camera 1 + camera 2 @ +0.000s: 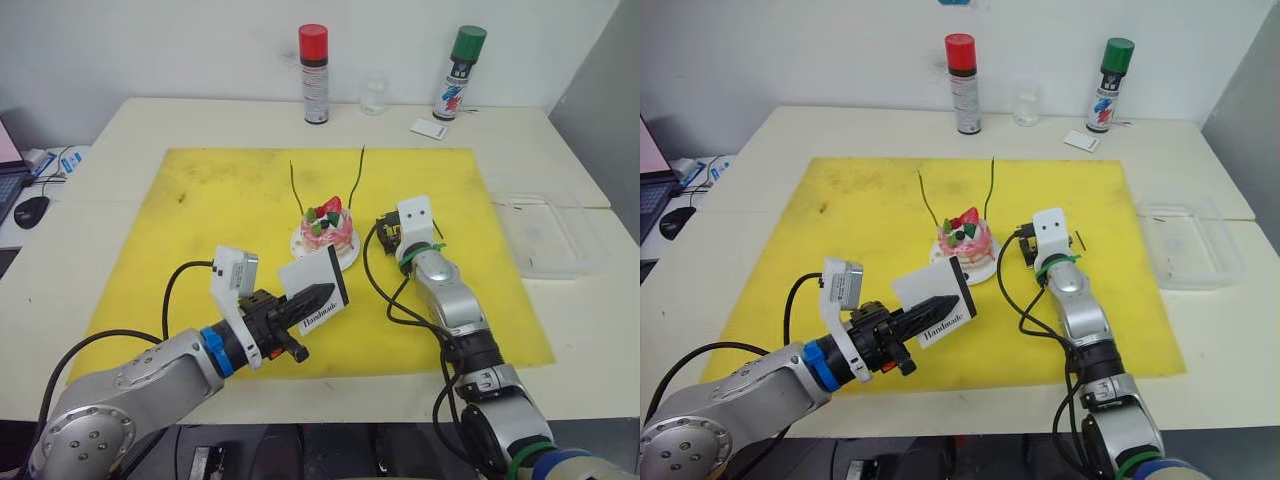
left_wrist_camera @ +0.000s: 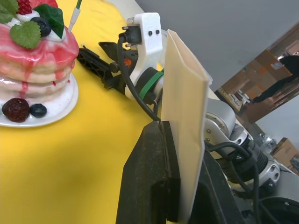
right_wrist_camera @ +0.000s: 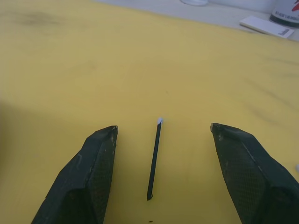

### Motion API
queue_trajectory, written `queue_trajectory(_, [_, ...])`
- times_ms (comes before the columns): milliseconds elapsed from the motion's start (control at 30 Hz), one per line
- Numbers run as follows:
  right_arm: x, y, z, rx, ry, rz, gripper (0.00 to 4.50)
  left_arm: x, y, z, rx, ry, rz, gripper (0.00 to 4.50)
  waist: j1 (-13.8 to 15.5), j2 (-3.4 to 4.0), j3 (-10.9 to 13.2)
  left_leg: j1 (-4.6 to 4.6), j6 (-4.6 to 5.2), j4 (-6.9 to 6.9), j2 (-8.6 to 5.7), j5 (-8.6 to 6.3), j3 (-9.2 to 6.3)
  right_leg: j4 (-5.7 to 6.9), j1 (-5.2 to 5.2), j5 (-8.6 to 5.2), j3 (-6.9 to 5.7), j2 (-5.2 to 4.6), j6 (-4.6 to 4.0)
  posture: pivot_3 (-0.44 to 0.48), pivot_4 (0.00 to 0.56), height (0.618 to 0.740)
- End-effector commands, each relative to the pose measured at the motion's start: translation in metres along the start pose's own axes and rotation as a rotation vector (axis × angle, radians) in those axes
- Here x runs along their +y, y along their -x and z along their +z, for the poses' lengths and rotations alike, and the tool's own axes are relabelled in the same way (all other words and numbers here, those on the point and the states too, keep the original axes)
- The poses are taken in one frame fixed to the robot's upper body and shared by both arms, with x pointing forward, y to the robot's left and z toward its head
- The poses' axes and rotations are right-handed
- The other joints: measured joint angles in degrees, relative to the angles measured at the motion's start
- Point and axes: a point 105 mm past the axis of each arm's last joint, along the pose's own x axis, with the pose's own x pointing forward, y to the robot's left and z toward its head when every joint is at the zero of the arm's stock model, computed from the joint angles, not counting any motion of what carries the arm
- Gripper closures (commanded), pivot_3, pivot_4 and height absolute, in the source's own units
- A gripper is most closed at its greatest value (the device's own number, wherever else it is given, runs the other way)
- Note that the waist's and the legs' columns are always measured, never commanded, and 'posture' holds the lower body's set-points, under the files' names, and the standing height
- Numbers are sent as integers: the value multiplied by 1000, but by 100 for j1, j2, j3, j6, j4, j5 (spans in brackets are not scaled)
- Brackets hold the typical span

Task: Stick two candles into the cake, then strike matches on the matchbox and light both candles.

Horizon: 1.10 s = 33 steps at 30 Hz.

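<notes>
A mat covers the middle of the counter, and the cake sits on its plate at the frame's centre with the two candles standing up out of it. Below and left of the cake, the left hand holds the matchbox upright above the mat, while the right hand sits just right of the cake, a match lying on the mat between its spread fingers. Along the counter's far edge, at the top of the frame, two spray cans stand either side of a glass, with a card near the right can and a tray at the right edge, off the mat.

table | yellow mat | two spray cans | clear tray | white card
</notes>
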Motion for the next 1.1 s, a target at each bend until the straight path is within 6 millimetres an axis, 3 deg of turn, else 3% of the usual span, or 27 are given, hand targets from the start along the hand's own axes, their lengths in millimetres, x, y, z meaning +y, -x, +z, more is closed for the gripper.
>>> queue_trajectory(33, [-2,1,-14,64,-33,-16,1790,-6,-1,7,-41,-25,-18,4500,1,0,-1,1,0,0,0,0,-1,0,1,0,-1,0,0,0,150,740])
queue_trajectory(67, [-3,1,-16,72,-35,-23,2076,-7,-1,8,-44,-25,-21,4500,1,0,-1,2,0,0,0,0,-2,0,3,0,-2,0,0,0,150,740])
queue_trajectory(567, [0,0,-28,148,-92,-61,2076,-9,-5,5,-45,-37,-30,4500,3,-19,-20,12,1,5,0,0,-9,-2,21,0,-8,0,0,0,150,740])
queue_trajectory(667, [1,-1,-22,107,-93,-46,2682,-10,-8,6,-53,-34,-36,4500,3,-22,-22,13,1,5,0,0,-9,-3,22,0,-7,0,0,0,150,740])
queue_trajectory(833, [5,-2,-11,39,-68,-10,4350,-8,-12,8,-66,-37,-31,4500,-3,-22,-22,13,1,5,0,1,-9,-2,22,0,-7,0,0,0,150,740])
queue_trajectory(1100, [-10,2,12,-32,-73,36,4459,-1,-13,8,-76,-65,2,4500,2,-20,-21,9,1,4,0,0,-9,-4,19,0,-7,1,0,0,150,740])
